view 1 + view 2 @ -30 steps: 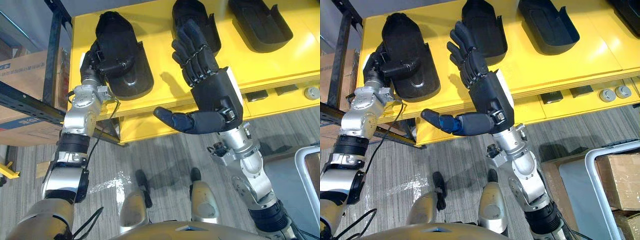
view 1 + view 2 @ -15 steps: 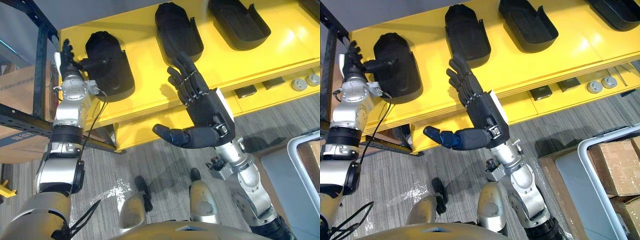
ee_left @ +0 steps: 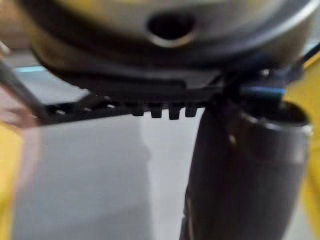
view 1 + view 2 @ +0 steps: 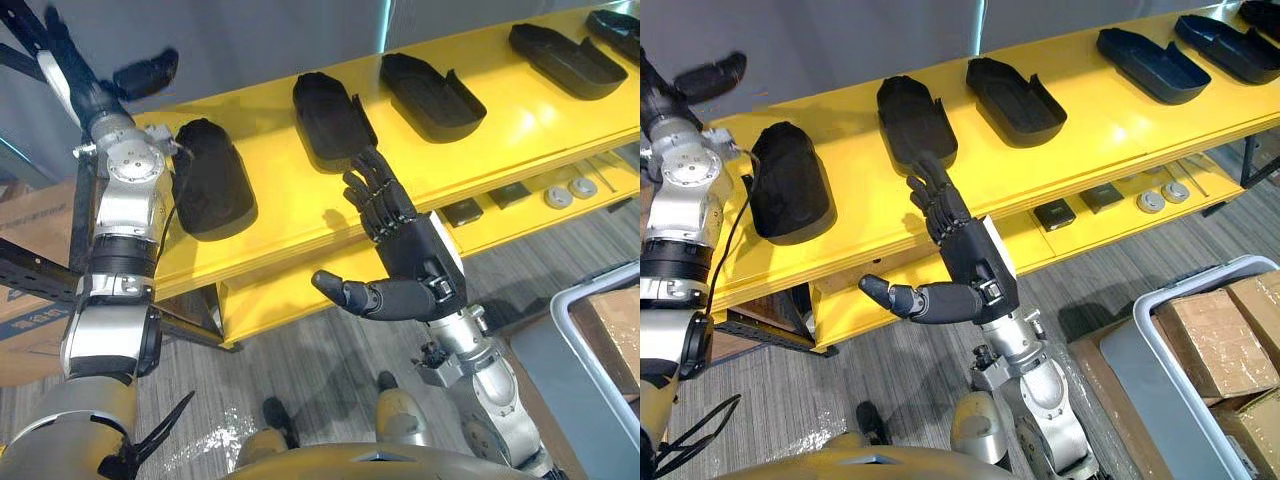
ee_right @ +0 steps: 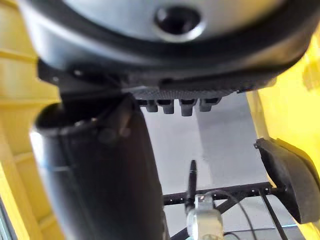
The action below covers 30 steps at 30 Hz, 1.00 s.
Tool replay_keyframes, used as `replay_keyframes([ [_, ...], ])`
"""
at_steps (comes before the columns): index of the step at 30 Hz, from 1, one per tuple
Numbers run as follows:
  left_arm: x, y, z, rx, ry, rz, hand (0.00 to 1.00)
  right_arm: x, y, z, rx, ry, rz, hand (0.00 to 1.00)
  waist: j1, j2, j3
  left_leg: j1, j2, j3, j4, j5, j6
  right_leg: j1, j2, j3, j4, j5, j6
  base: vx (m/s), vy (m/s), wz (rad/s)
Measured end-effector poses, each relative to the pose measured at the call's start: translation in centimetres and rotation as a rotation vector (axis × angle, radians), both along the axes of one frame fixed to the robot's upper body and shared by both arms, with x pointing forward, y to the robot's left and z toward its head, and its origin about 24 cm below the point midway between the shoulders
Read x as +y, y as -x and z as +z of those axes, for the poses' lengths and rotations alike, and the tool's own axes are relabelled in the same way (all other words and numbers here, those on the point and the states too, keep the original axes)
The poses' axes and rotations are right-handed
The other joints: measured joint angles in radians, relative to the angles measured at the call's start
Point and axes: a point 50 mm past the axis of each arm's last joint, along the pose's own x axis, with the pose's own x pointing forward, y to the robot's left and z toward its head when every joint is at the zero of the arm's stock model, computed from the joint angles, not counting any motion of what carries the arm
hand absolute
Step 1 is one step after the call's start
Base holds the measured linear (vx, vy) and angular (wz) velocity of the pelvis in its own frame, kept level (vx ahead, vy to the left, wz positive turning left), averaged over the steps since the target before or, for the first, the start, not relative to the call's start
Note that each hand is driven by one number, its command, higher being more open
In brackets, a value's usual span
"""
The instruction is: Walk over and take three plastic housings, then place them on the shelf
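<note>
- Several black plastic housings (image 4: 430, 95) lie in a row on the yellow shelf (image 4: 290, 200), long axes running front to back.
- Left hand (image 4: 80, 85): raised over the shelf's left end, fingers straight, thumb out, holding nothing. The leftmost housing (image 4: 210, 190) lies below it, beside the wrist.
- Right hand (image 4: 420, 270): open, palm inward, empty. Its fingertips point at the second housing (image 4: 328, 122), just beyond them.
- Judgement: each hand is nearer its own housing, and the right has the shorter reach.
</note>
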Motion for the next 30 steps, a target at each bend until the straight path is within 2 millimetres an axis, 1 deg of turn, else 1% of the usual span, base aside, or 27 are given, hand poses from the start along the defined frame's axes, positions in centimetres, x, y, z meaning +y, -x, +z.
replay_keyframes([
  [1, -1.0, 1.3, -0.1, -0.062, -0.035, -0.058, 1.0, -0.2, -0.1, 0.0, -0.012, 0.027, -0.036, 1.0, 0.001, 0.003, -0.011, 0.006, 0.0, -0.008, -0.005, 0.001, -0.001, 0.013, 0.0, -0.009, -0.011, 0.0, 0.0, 0.05, -0.001, 0.19],
  [2, -2.5, 3.2, -0.9, -0.12, -0.076, -0.132, 1.0, -0.6, -0.3, 0.1, -0.028, 0.063, -0.089, 1.0, 0.005, 0.006, -0.024, 0.018, 0.0, -0.022, -0.013, 0.001, -0.001, 0.036, 0.0, -0.022, -0.021, 0.0, 0.001, 0.05, -0.005, 0.22],
  [3, -3.2, 4.2, -1.6, -0.136, -0.081, -0.172, 1.0, -0.8, -0.5, 0.0, -0.032, 0.077, -0.116, 1.0, 0.008, 0.009, -0.038, 0.019, 0.0, -0.033, -0.016, 0.002, -0.002, 0.045, 0.0, -0.032, -0.03, 0.0, 0.001, 0.07, -0.016, 0.33],
  [4, -4.4, 6.0, -3.4, -0.139, -0.064, -0.251, 1.0, -1.3, -0.9, -0.1, -0.042, 0.101, -0.179, 1.0, 0.018, 0.015, -0.063, 0.018, 0.0, -0.051, -0.017, 0.002, -0.003, 0.06, 0.0, -0.051, -0.043, 0.0, 0.001, 0.06, -0.017, 0.41],
  [5, -5.4, 7.5, -5.1, -0.125, -0.034, -0.31, 1.0, -2.0, -1.5, -0.2, -0.045, 0.121, -0.246, 1.0, 0.037, 0.018, -0.077, 0.019, 0.001, -0.069, -0.017, 0.003, -0.004, 0.077, 0.0, -0.071, -0.054, 0.0, 0.001, 0.05, -0.024, 0.49],
  [6, -5.7, 8.5, -6.4, -0.105, -0.013, -0.339, 1.0, -2.6, -2.0, -0.3, -0.038, 0.121, -0.29, 1.0, 0.052, 0.021, -0.083, 0.018, 0.001, -0.086, -0.018, 0.007, -0.005, 0.091, 0.0, -0.088, -0.063, 0.0, 0.001, 0.0, -0.024, 0.48],
  [7, -5.9, 9.1, -7.6, -0.07, 0.01, -0.355, 1.0, -3.3, -2.4, -0.4, -0.026, 0.122, -0.337, 1.0, 0.066, 0.023, -0.087, 0.016, 0.001, -0.1, -0.02, 0.011, -0.005, 0.103, 0.001, -0.106, -0.068, 0.0, 0.0, -0.03, -0.031, 0.54],
  [8, -5.9, 9.8, -9.2, -0.014, 0.038, -0.361, 1.0, -4.2, -3.0, -0.6, -0.01, 0.121, -0.397, 1.0, 0.085, 0.026, -0.095, 0.015, 0.001, -0.121, -0.032, 0.019, -0.006, 0.116, 0.002, -0.129, -0.077, 0.0, 0.0, -0.05, -0.025, 0.47],
  [9, -5.8, 10.1, -10.0, 0.014, 0.052, -0.356, 1.0, -4.6, -3.2, -0.7, 0.0, 0.119, -0.426, 1.0, 0.095, 0.028, -0.1, 0.015, 0.001, -0.129, -0.041, 0.026, -0.006, 0.119, 0.004, -0.137, -0.082, 0.0, 0.0, -0.06, -0.023, 0.49],
  [11, -4.9, 11.2, -12.1, 0.091, 0.087, -0.329, 1.0, -5.9, -4.0, -0.9, 0.034, 0.105, -0.518, 1.0, 0.125, 0.026, -0.101, 0.011, 0.001, -0.153, -0.044, 0.034, -0.006, 0.129, 0.005, -0.164, -0.091, -0.004, -0.006, -0.07, -0.012, 0.31],
  [12, -3.9, 12.2, -12.9, 0.114, 0.058, -0.426, 1.0, -9.3, -4.4, 0.3, 0.001, 0.066, -0.71, 1.0, 0.143, -0.004, -0.135, -0.006, 0.0, -0.167, -0.048, 0.053, -0.003, 0.136, 0.008, -0.177, -0.134, 0.029, -0.014, -0.06, 0.0, 0.08],
  [14, -3.9, 12.2, -12.9, 0.114, 0.058, -0.426, 1.0, -9.3, -4.4, 0.3, 0.001, 0.066, -0.71, 1.0, 0.143, -0.004, -0.135, -0.006, 0.001, -0.167, -0.048, 0.054, -0.004, 0.135, 0.008, -0.177, -0.134, 0.025, -0.02, 0.0, 0.0, 0.0],
  [16, -3.9, 12.2, -12.9, 0.114, 0.058, -0.426, 1.0, -9.3, -4.4, 0.2, 0.004, 0.067, -0.712, 1.0, 0.141, -0.005, -0.135, -0.006, 0.001, -0.167, -0.047, 0.055, -0.003, 0.133, 0.008, -0.177, -0.131, 0.027, -0.017, 0.0, 0.0, 0.0],
  [18, -4.0, 12.3, -12.9, 0.105, 0.068, -0.431, 1.0, -9.6, -4.4, 0.1, 0.011, 0.068, -0.719, 1.0, 0.142, -0.008, -0.133, -0.009, 0.002, -0.168, -0.044, 0.057, -0.002, 0.111, 0.01, -0.162, -0.096, 0.028, -0.019, 0.0, -0.003, -0.09],
  [19, -3.9, 12.5, -13.0, 0.092, 0.092, -0.448, 1.0, -9.9, -4.2, 0.0, 0.014, 0.064, -0.727, 1.0, 0.141, -0.01, -0.131, -0.018, 0.005, -0.168, -0.043, 0.065, -0.001, 0.088, 0.013, -0.149, -0.06, 0.022, -0.028, -0.01, -0.003, -0.06],
  [21, -4.0, 12.7, -13.2, 0.09, 0.102, -0.464, 1.0, -10.3, -4.0, -0.1, 0.022, 0.046, -0.736, 1.0, 0.136, -0.011, -0.117, -0.025, 0.014, -0.178, -0.043, 0.075, -0.003, 0.07, 0.023, -0.146, -0.025, 0.016, -0.037, -0.02, -0.016, 0.06],
  [22, -3.9, 12.9, -13.5, 0.097, 0.115, -0.475, 1.0, -10.5, -3.7, -0.4, 0.039, 0.01, -0.737, 1.0, 0.135, -0.021, -0.103, -0.026, 0.024, -0.187, -0.036, 0.07, -0.01, 0.067, 0.033, -0.142, -0.006, -0.007, -0.064, -0.07, -0.066, 0.15],
  [23, -3.9, 13.2, -13.9, 0.102, 0.145, -0.48, 1.0, -10.4, -3.5, -0.7, 0.057, -0.023, -0.73, 1.0, 0.135, -0.034, -0.081, -0.035, 0.034, -0.193, 0.017, 0.038, -0.014, 0.083, 0.04, -0.139, 0.001, -0.042, -0.07, -0.09, -0.079, 0.05],
  [24, -3.9, 13.6, -14.5, 0.111, 0.192, -0.484, 1.0, -10.1, -3.2, -1.0, 0.071, -0.049, -0.716, 1.0, 0.143, -0.033, -0.057, -0.061, 0.056, -0.194, 0.123, -0.01, -0.011, 0.088, 0.054, -0.132, 0.014, -0.071, -0.089, -0.14, -0.109, -0.11],
  [25, -4.0, 14.2, -15.3, 0.122, 0.248, -0.483, 1.0, -10.0, -2.9, -1.0, 0.071, -0.041, -0.699, 1.0, 0.151, -0.017, -0.043, -0.105, 0.091, -0.202, 0.25, -0.074, -0.001, 0.102, 0.078, -0.12, 0.014, -0.081, -0.092, -0.14, -0.094, -0.29],
  [26, -4.1, 15.0, -16.4, 0.148, 0.309, -0.469, 1.0, -9.9, -2.3, -0.7, 0.053, -0.014, -0.676, 1.0, 0.16, 0.014, -0.029, -0.148, 0.133, -0.207, 0.364, -0.132, 0.024, 0.126, 0.112, -0.107, -0.022, -0.081, -0.094, -0.12, -0.063, -0.24],
  [27, -4.1, 15.3, -17.1, 0.156, 0.37, -0.465, 1.0, -9.8, -1.9, -0.5, 0.04, -0.002, -0.661, 1.0, 0.161, 0.039, -0.028, -0.156, 0.146, -0.207, 0.369, -0.146, 0.049, 0.157, 0.131, -0.096, -0.076, -0.079, -0.096, -0.04, -0.011, -0.12],
  [28, -4.1, 15.4, -17.3, 0.149, 0.397, -0.471, 1.0, -9.8, -1.7, -0.4, 0.034, -0.001, -0.654, 1.0, 0.16, 0.041, -0.029, -0.153, 0.142, -0.202, 0.352, -0.144, 0.056, 0.161, 0.129, -0.095, -0.091, -0.079, -0.096, 0.0, 0.015, 0.05],
  [29, -4.0, 15.4, -17.1, 0.13, 0.404, -0.483, 1.0, -9.7, -1.6, -0.2, 0.024, -0.005, -0.643, 1.0, 0.159, 0.036, -0.025, -0.137, 0.126, -0.191, 0.312, -0.143, 0.056, 0.166, 0.118, -0.087, -0.096, -0.076, -0.092, 0.04, 0.011, 0.11],
  [30, -4.0, 15.4, -16.8, 0.104, 0.395, -0.501, 1.0, -9.7, -1.6, -0.3, 0.025, -0.001, -0.641, 1.0, 0.157, 0.024, -0.016, -0.109, 0.097, -0.193, 0.273, -0.139, 0.051, 0.162, 0.107, -0.071, -0.086, -0.065, -0.077, 0.04, 0.006, 0.08],
])
